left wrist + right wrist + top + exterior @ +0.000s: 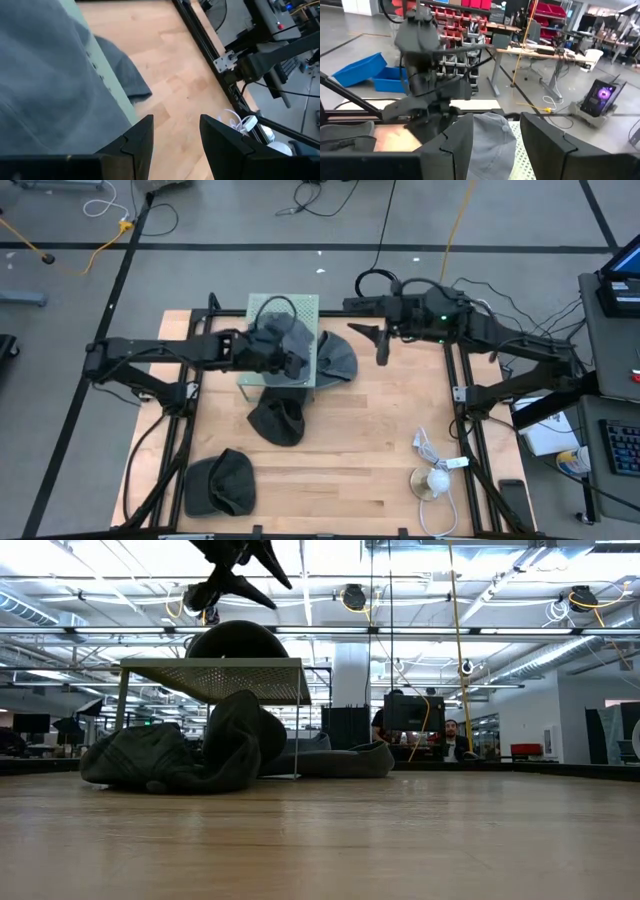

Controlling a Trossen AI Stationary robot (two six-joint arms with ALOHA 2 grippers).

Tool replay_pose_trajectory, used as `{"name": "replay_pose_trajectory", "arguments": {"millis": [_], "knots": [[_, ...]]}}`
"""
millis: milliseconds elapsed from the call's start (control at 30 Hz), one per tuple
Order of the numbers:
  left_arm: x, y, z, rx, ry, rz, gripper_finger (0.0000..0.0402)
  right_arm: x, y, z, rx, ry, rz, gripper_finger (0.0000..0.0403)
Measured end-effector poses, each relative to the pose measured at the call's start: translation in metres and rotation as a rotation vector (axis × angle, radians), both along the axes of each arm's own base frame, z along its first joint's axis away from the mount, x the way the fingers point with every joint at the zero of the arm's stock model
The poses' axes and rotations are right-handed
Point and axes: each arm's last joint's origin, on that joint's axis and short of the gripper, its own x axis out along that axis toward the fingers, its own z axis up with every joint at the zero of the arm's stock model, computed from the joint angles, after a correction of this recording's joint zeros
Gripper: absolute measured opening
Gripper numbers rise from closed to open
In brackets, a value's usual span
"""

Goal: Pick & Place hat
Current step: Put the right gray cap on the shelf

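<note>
I see left claw spread, empty, hovering over grey hat lying on green perforated stand at far centre of table. Hat directly beneath claw, apart. Right claw spread too, raised just right of stand. Three more hats: right of stand, near side of stand, near-left corner.

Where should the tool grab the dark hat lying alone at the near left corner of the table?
Take the hat by its flat brim edge, coming straight down from above. It lies alone on bare table, so the brim looks easier to pinch than the rounded crown.
</note>
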Motion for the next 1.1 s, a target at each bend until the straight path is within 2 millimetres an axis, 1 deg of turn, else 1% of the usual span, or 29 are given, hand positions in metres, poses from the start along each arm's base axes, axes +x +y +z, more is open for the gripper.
{"name": "replay_pose_trajectory", "arguments": {"millis": [167,467,733,900,1100], "knots": [[0.011,-0.014,-0.009,-0.038,0.003,0.027,0.0163,-0.009,0.002,0.006,-0.015,-0.018,0.002,0.0155],[0.018,-0.033,-0.022,-0.083,0.047,0.032,0.0163,-0.009,0.002,0.005,-0.068,-0.002,0.007,0.0155],[0.012,-0.039,-0.030,-0.117,0.135,0.049,0.0163,-0.009,0.002,0.006,-0.067,-0.006,0.008,0.0155],[0.008,-0.039,-0.028,-0.127,0.147,0.034,0.0163,-0.009,0.002,0.006,-0.062,-0.007,0.013,0.0155],[-0.002,-0.038,-0.023,-0.128,0.174,0.028,0.0163,-0.009,0.002,0.006,-0.034,-0.014,0.011,0.0155]]}}
